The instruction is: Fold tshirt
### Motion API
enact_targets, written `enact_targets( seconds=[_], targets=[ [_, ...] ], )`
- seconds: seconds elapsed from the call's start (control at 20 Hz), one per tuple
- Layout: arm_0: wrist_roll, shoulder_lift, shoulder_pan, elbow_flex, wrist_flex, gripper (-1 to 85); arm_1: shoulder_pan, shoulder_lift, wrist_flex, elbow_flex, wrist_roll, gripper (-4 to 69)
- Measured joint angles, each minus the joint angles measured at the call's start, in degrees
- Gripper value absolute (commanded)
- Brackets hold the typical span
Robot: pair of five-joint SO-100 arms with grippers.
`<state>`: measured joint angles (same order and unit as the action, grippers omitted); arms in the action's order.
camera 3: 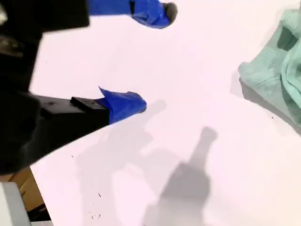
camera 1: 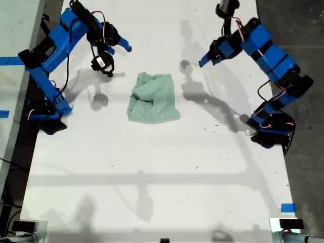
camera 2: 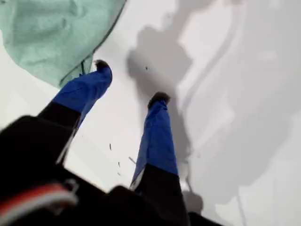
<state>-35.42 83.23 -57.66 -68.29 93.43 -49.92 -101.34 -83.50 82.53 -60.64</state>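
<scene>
The pale mint-green tshirt (camera 1: pixel 152 98) lies bunched into a rough square on the white table (camera 1: pixel 152 167), between the two blue arms. My first gripper (camera 1: pixel 204 61) hangs open at the exterior view's right, apart from the shirt. In its wrist view the blue fingers (camera 2: pixel 157 136) spread wide over bare table (camera 2: pixel 244 117), and the tshirt's edge (camera 2: pixel 51 37) lies just past one tip. My second gripper (camera 1: pixel 122 47) is open at the exterior view's upper left, also off the cloth. Its wrist view shows the gripper (camera 3: pixel 154 57) holding nothing, with the tshirt (camera 3: pixel 277 80) off to one side.
Arm bases stand at the exterior view's left edge (camera 1: pixel 48 119) and right edge (camera 1: pixel 271 129). Blue tape marks sit at the exterior view's far left (camera 1: pixel 10 61) and lower right (camera 1: pixel 287 207). Dark floor borders the table on both sides. Arm shadows fall across the table.
</scene>
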Motion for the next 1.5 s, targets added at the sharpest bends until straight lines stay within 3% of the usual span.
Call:
enact_targets(
  seconds=[0.2, 0.35, 0.55, 0.8, 1.1, 1.2, 1.35, 1.45, 1.5],
  targets=[
    [0.1, 11.0, 4.9, -16.6, -6.4, 20.4, -0.2, -23.4, 1.4, 25.8, 2.3, 18.9],
    [2.3, 23.9, 12.6, -33.0, -12.5, 17.2, 5.4, -39.4, 2.5, 42.3, 9.4, 19.6],
    [13.3, 42.5, 24.9, -55.0, -20.0, 12.7, 18.6, -59.5, 7.2, 59.2, 22.4, 14.4],
    [23.6, 59.5, 34.7, -77.8, -31.9, 6.9, 31.0, -71.9, 13.5, 77.9, 35.9, 1.2],
    [32.3, 79.8, 40.3, -101.2, -49.0, 0.1, 35.9, -95.4, 11.9, 92.3, 45.1, -1.5],
    [33.2, 90.9, 40.9, -109.4, -52.2, 0.1, 36.2, -96.4, 11.7, 92.7, 47.9, 3.2],
    [37.7, 115.3, 41.4, -113.5, -40.2, 1.0, 36.7, -97.4, 11.5, 93.4, 53.0, 4.7],
    [39.0, 116.8, 41.6, -113.9, -35.7, 20.8, 36.3, -97.7, 11.5, 93.4, 50.1, 4.7],
    [39.0, 116.8, 44.1, -114.1, -34.4, 23.6, 34.9, -97.8, 11.6, 93.4, 46.8, 4.7]
  ],
)
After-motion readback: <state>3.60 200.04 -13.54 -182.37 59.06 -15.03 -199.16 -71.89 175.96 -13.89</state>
